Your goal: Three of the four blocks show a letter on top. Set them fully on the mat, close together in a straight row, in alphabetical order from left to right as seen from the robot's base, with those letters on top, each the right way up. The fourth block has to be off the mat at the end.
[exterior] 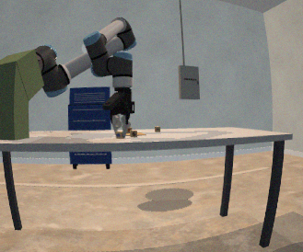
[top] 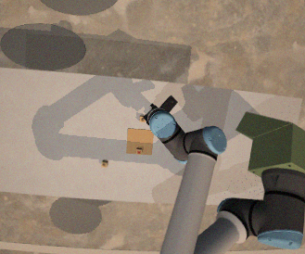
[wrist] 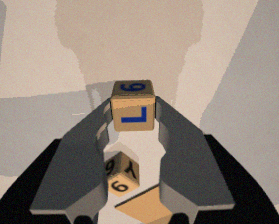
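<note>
In the wrist view my gripper is shut on a tan block that shows a blue L on the face toward the camera and a blue 6 or 9 on the far face. A second block, marked Y and 6 or 9, lies on the table below the fingers, beside a corner of the orange mat. From above, the gripper sits just beyond the mat. A block with a red mark rests on the mat's near edge. Another small block lies off the mat to the left.
The green robot base stands at the right end of the table. In the side view a lone block sits to the right of the gripper, and a blue cabinet stands behind the table.
</note>
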`<state>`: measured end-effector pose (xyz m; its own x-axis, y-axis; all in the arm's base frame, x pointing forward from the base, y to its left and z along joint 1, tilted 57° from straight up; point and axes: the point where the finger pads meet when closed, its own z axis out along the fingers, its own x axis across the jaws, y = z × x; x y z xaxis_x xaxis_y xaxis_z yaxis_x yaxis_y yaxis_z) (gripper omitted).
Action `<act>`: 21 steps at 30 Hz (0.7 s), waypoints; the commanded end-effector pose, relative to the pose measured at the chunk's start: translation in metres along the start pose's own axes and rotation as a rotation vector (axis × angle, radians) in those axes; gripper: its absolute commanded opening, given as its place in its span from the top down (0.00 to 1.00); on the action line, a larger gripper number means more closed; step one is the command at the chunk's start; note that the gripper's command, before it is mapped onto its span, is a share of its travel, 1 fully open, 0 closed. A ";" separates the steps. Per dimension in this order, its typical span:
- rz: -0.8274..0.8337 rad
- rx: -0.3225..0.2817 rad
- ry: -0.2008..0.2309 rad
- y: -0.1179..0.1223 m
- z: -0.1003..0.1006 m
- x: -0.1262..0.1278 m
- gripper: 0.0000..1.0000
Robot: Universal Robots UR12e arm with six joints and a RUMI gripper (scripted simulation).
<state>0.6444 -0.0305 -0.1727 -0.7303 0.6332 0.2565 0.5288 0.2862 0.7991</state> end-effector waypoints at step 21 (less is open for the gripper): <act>0.000 0.000 -0.001 0.000 -0.081 0.000 0.91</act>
<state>0.6172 -0.0756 -0.1386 -0.7282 0.6361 0.2551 0.5295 0.2859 0.7987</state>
